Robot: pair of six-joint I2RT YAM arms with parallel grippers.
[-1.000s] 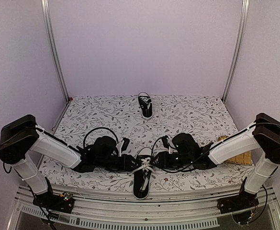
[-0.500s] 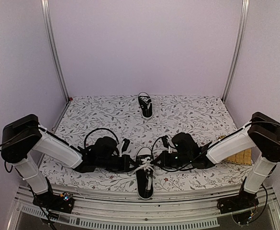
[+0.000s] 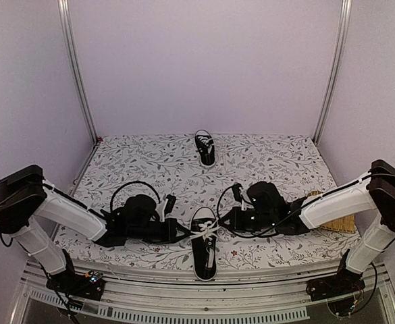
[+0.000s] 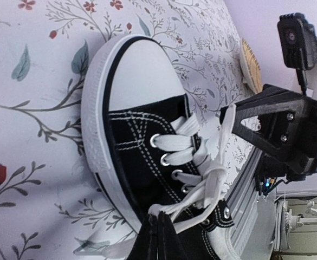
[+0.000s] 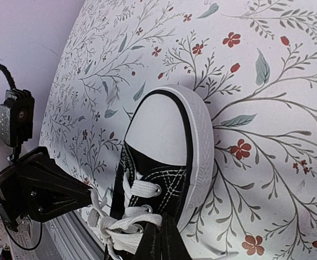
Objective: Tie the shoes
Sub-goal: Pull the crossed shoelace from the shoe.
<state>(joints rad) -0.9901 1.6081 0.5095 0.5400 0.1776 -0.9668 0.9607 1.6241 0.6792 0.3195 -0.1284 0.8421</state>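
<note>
Near shoe [image 3: 204, 251] sits at front edge of worktop [image 3: 271, 162], long axis running away from the bases, toe cap far, squarely btwn both hands, each abt equally close. Left hand [image 4: 159, 230] is pinched tight on the laces [image 4: 199, 181]; right hand [image 5: 161, 238] likewise clamps a strand from opp. side. Next pull prob. goes outward, across that axis. 2nd shoe [image 3: 205, 150] lies well apart at the back.

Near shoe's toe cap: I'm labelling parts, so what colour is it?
White; the toe cap shows best in the left wrist view.
</note>
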